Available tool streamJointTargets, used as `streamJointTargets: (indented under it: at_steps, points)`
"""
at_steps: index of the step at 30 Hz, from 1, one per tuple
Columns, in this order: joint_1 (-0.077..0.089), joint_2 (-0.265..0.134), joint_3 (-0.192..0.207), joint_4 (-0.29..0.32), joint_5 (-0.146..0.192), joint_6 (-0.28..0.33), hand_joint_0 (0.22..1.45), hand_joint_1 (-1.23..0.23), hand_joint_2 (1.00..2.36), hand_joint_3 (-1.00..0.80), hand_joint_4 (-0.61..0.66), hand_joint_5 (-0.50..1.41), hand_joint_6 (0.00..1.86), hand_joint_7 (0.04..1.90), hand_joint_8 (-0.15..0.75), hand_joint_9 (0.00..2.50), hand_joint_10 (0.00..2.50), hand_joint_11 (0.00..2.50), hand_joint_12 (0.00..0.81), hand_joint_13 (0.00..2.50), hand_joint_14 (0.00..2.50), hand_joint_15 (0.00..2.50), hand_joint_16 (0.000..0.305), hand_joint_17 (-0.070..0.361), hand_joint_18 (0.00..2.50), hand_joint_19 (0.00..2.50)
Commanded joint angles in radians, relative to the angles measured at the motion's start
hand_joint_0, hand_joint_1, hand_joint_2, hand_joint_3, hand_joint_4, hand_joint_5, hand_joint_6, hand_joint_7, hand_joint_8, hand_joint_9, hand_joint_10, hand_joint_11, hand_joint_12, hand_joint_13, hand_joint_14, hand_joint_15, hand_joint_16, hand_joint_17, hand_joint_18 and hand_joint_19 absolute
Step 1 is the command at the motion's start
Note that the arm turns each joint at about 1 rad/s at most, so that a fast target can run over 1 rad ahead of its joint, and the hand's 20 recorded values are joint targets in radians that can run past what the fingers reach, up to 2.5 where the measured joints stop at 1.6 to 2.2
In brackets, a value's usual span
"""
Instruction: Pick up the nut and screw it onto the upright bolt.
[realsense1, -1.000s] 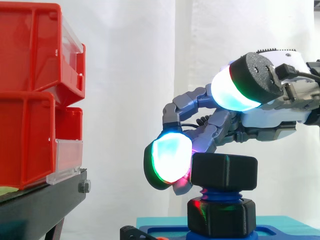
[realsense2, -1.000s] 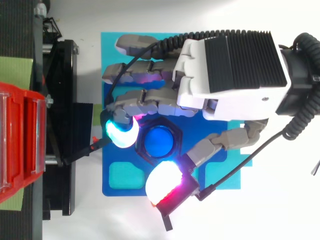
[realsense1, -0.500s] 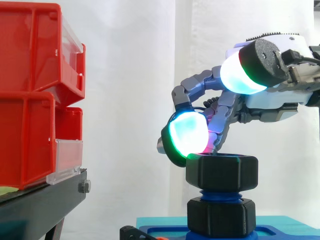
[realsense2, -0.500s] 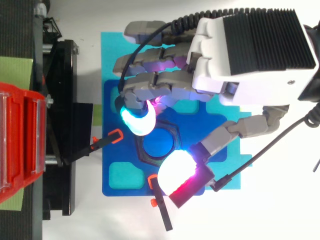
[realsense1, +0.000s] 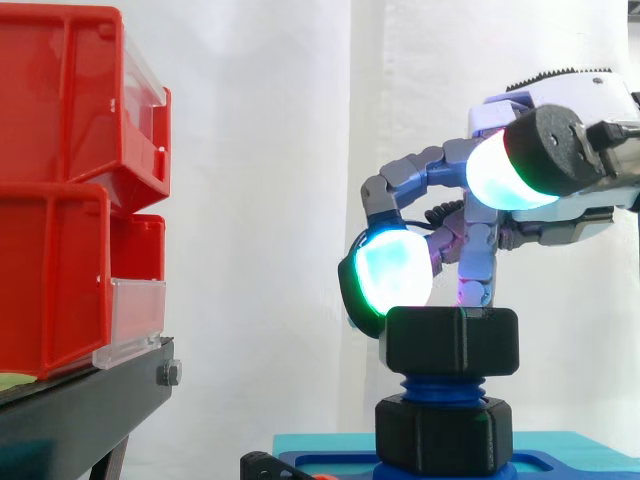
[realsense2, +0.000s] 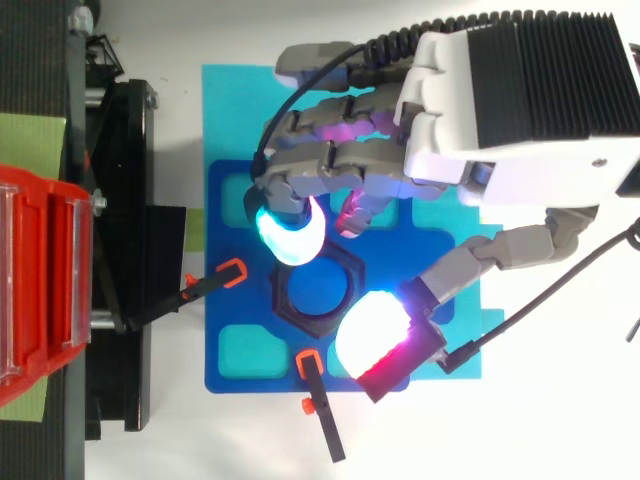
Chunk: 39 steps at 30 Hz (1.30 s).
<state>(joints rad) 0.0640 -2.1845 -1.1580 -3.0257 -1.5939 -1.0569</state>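
White curtain (realsense1: 260, 200) behind red bins (realsense1: 60, 190) at left; on a blue base (realsense2: 230, 180), a black nut (realsense1: 452, 340) sits threaded atop the upright blue bolt (realsense1: 440, 385); the robot hand (realsense2: 470, 140) hangs just above it, fingers loosely bent, thumb spread wide, gripping nothing.
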Motion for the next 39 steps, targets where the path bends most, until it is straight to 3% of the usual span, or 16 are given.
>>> streamJointTargets:
  at_steps: [1,13,25,39]
  points:
    - [0.0,0.0,0.0,-0.028,0.0,-0.014,0.49,-0.45,1.0,-0.5,0.1,0.06,0.5,1.28,0.214,1.3,0.0,0.01,0.179,0.54,0.0,0.0,0.011,0.024,0.18,0.0]
    - [0.0,0.006,0.0,-0.073,0.002,-0.029,0.49,-0.45,1.0,-0.5,0.08,0.07,0.5,1.29,0.214,1.37,0.0,0.03,0.174,0.59,0.0,0.0,0.01,0.022,0.19,0.0]
    - [-0.004,0.032,0.0,-0.14,0.005,-0.083,0.49,-0.46,1.0,-0.5,0.07,0.08,0.5,1.32,0.197,1.45,0.0,0.05,0.168,0.64,0.0,0.0,0.008,0.018,0.23,0.0]
    - [-0.009,0.058,0.0,-0.18,0.017,-0.103,0.51,-0.49,1.0,-0.5,0.01,0.11,0.5,1.36,0.126,1.72,0.01,0.13,0.107,0.87,0.0,0.0,0.0,0.0,0.49,0.0]
